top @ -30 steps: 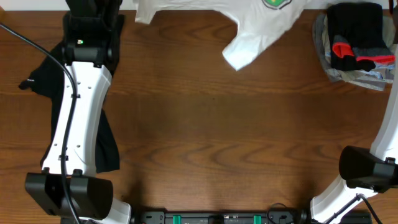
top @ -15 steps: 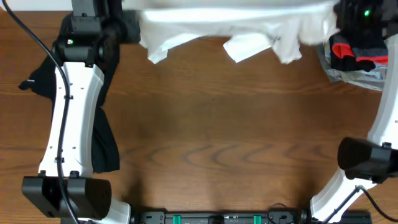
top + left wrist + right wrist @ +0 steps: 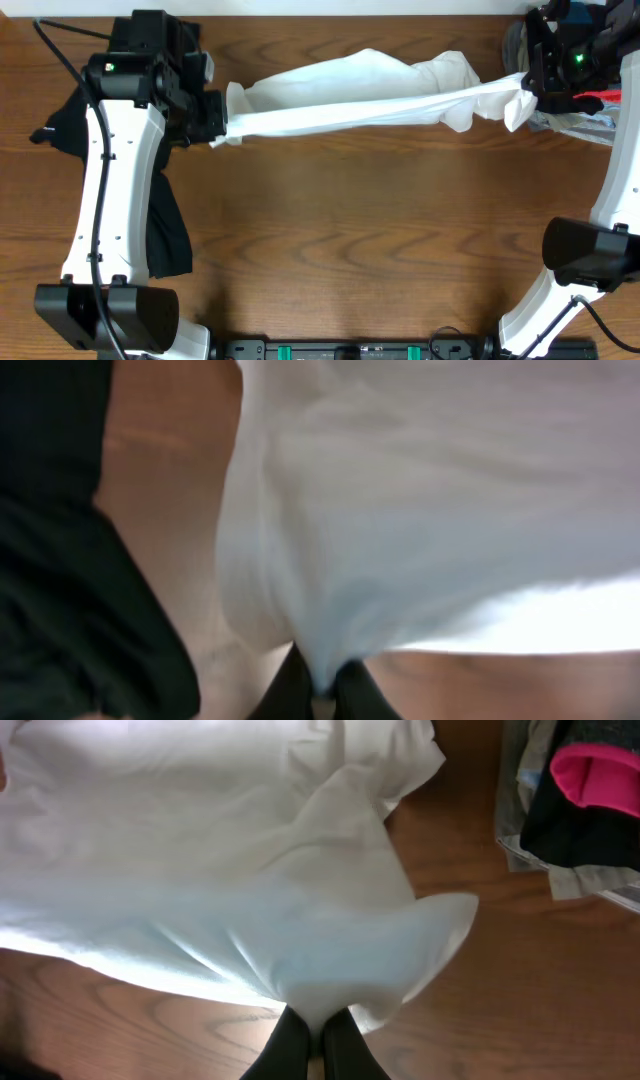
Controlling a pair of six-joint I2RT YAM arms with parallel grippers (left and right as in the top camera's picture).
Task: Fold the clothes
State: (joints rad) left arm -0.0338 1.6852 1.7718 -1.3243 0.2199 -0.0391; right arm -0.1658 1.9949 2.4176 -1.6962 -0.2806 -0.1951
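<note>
The left gripper (image 3: 213,131) is pinched tight on one end of the white T-shirt (image 3: 350,95). The right gripper (image 3: 527,97) is clamped on the other end. The shirt stretches between them as a bunched, wrinkled band above the wooden table (image 3: 350,250). In both wrist views the cloth fans out ahead of the closed fingertips. A black garment (image 3: 172,235) lies on the table to the left of the left gripper, partly under that arm. A pile of clothes (image 3: 590,790), black with pink trim, sits just right of the right gripper.
</note>
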